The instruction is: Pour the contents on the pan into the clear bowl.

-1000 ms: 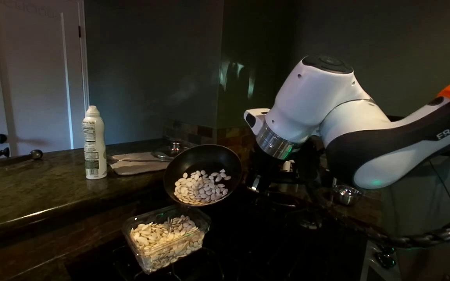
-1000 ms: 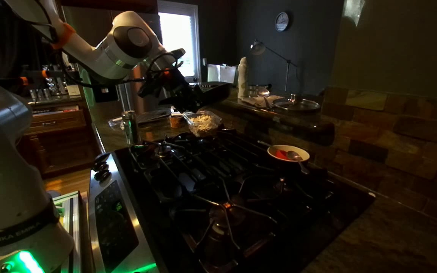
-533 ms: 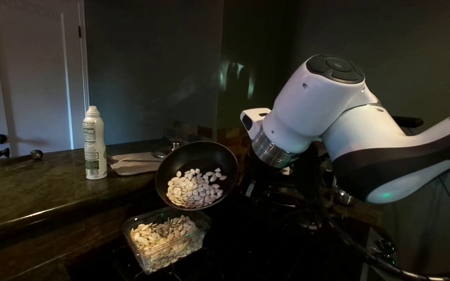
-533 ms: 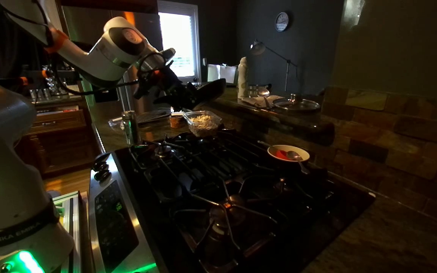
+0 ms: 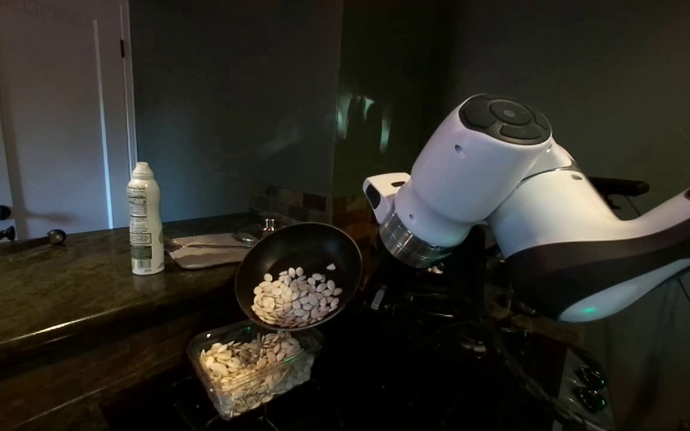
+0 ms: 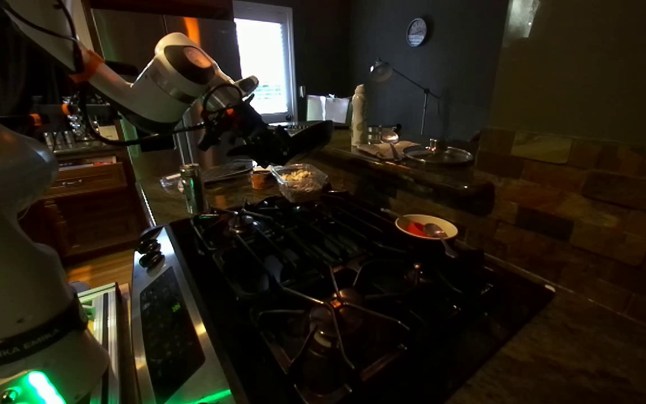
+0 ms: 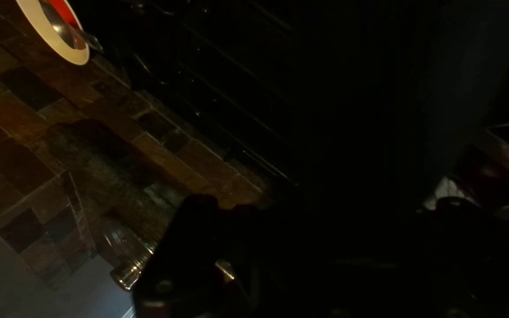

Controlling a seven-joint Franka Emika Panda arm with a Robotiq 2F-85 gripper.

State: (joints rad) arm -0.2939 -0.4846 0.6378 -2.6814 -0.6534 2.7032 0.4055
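Dark wall point(image 5: 237, 102) behind, tilted pan point(image 5: 303, 248) just beyond the tool point(image 6: 280, 148) clamped onto it.

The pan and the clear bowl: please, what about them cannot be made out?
How the gripper grips the pan: lost in darkness, all views.
Pieces in the pan: hidden by its outer wall in an exterior view.
Back of the clear bowl: partly behind the pan in an exterior view.

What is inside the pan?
The pan holds pale, flat pieces, gathered toward its lower rim in an exterior view, with one apart at upper right. Bare black surface shows above them; whatever lies beneath the pieces is covered and cannot be seen.
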